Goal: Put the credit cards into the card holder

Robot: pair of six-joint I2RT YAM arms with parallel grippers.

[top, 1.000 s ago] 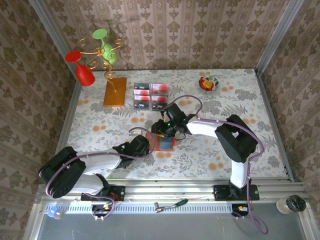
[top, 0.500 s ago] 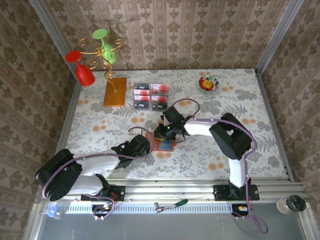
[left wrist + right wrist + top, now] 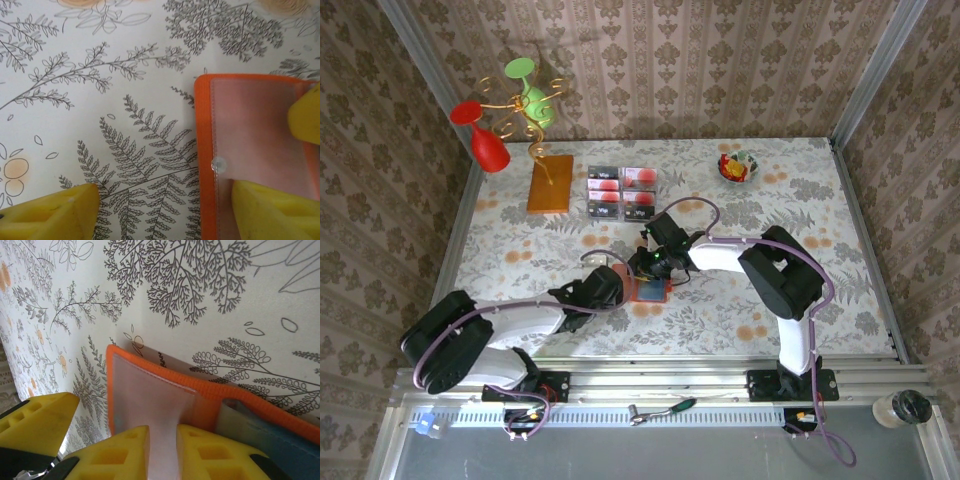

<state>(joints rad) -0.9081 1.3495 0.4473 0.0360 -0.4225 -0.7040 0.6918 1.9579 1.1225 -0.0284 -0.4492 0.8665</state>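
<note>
Holder: card holder [image 3: 647, 288] lying opened out on the desk [image 3: 800, 210], front middle, between the two arms. Long side seemingly running left to right, with the orange edge and clear pocket toward the left arm and the grey-blue inside toward the right.

Left fingers [image 3: 50, 215]: spread wide, pinching nothing. One over bare desk, the other over the holder's left part, straddling its orange edge.

Right fingers [image 3: 120, 450]: drawn close with a narrow gap, directly over the pocket. Pale pocket surface showing through the gap. Cannot tell whether anything is pinched.

Cards: credit cards [image 3: 605, 186], black and pale with red marks, sitting in a clear tray [image 3: 622, 203], well apart from the holder, toward the far edge and slightly left.

Deciding relation: tray lying beyond the holder, away from both arms. Right fingers on the holder's far side, so probably nearer the cards. Left fingers placed to steady the holder.

Around: orange-brown board [image 3: 550, 185] with a gold wire stand left of the tray. Small bowl [image 3: 737, 167] far right.

In the way: open patterned desk between tray and holder. Likeliest clash is both sets of fingers crowding the same pocket.
</note>
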